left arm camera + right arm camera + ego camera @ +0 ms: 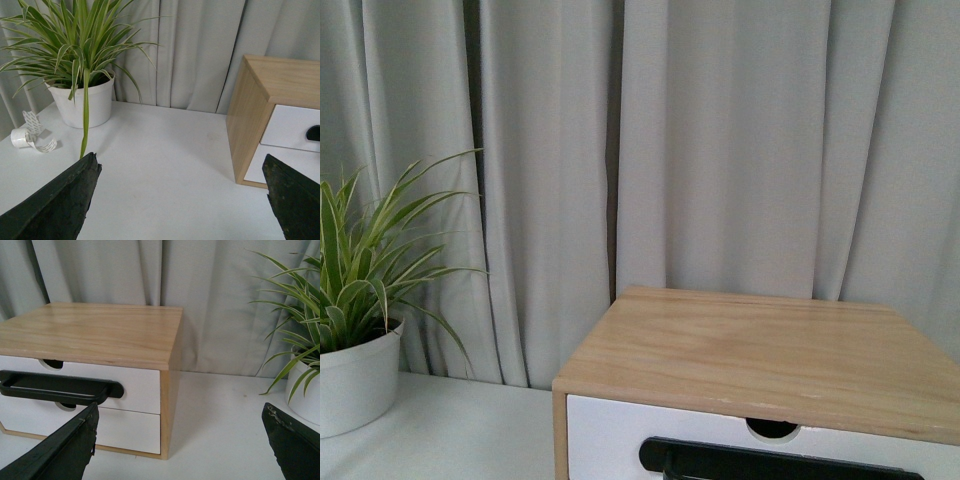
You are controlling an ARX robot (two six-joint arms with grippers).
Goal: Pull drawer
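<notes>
The drawer [610,440] sits shut at the top of a light wood cabinet [750,350], with a white front, a black bar handle [770,462] and a half-round notch [772,429]. In the right wrist view the drawer [142,385] and its handle [60,387] lie just beyond one finger, above a second white drawer [125,427]. My right gripper [180,407] is open and empty, near the cabinet's corner. My left gripper [179,159] is open and empty over the white table, with the drawer [292,127] off to one side. Neither arm shows in the front view.
A potted spider plant [355,385] stands left of the cabinet; the left wrist view shows this plant [82,100] and a curl of white tape [30,135]. Another potted plant [305,390] stands on the cabinet's other side. Grey curtains [720,150] hang behind the white table [165,165].
</notes>
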